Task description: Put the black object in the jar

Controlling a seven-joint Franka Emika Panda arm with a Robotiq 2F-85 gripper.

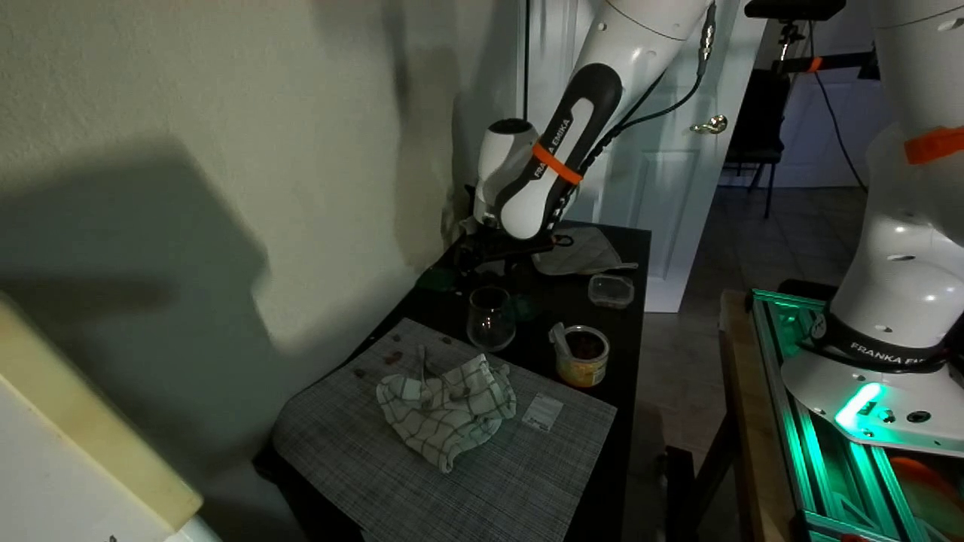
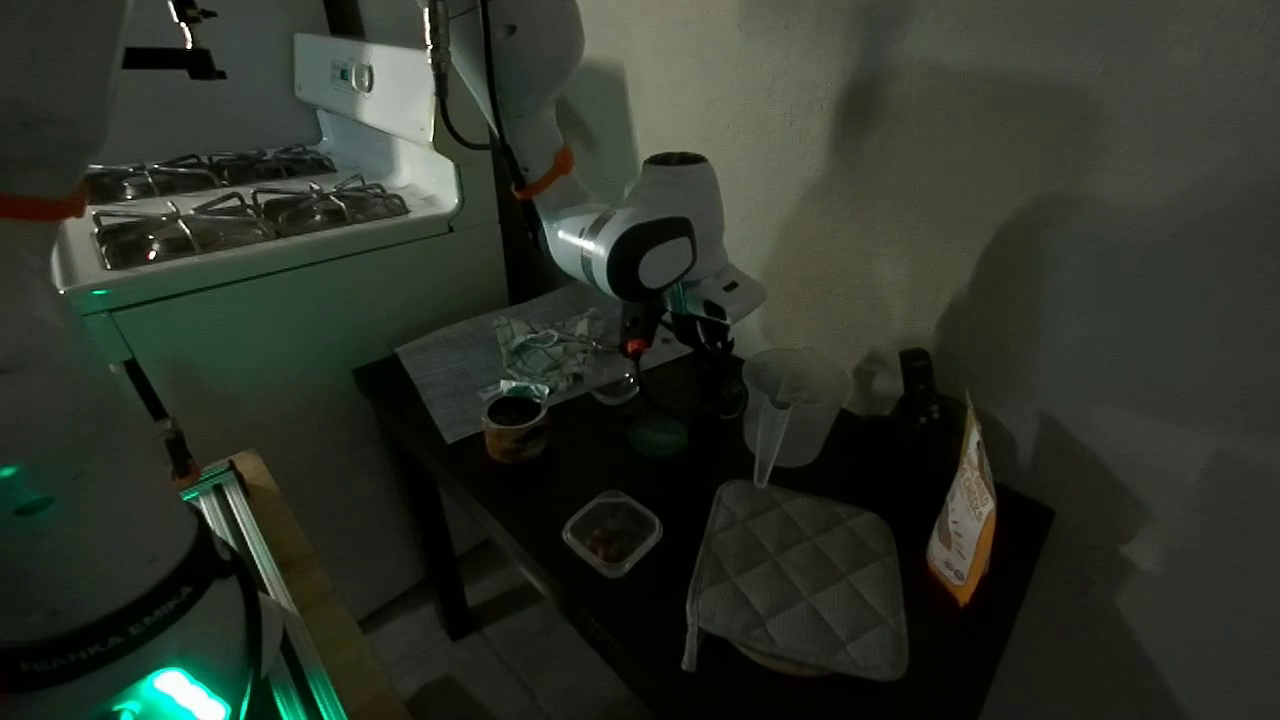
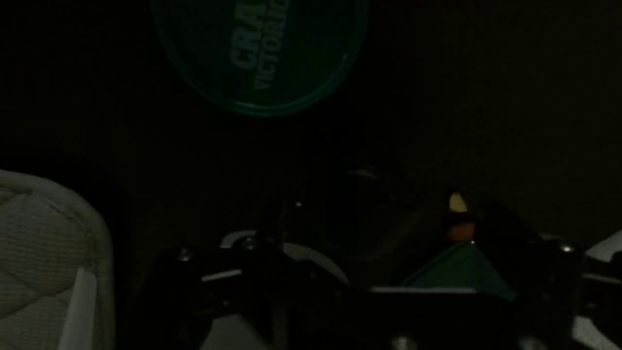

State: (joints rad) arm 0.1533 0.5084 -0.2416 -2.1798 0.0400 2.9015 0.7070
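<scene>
A clear glass jar point(image 1: 491, 322) stands upright at the far edge of the placemat; it also shows in an exterior view point(image 2: 615, 386), partly behind the arm. My gripper point(image 3: 386, 214) points down over the dark table, its two fingers wide apart. Between and beyond the fingers lies a dark rounded shape point(image 3: 362, 209) with a faint shine, probably the black object; its outline is nearly lost in the dark. I see no contact with it. In both exterior views the gripper point(image 1: 482, 256) point(image 2: 715, 380) is low near the wall, and the black object cannot be made out there.
A green lid point(image 3: 262, 58) lies nearby. An opened can point(image 1: 581, 369) stands beside the jar. A clear pitcher point(image 2: 795, 400) is close to the gripper. A plastic tub point(image 2: 612, 533), a pot holder point(image 2: 805, 580), an orange-white bag point(image 2: 965, 510) and a checked towel point(image 1: 452, 414) lie around.
</scene>
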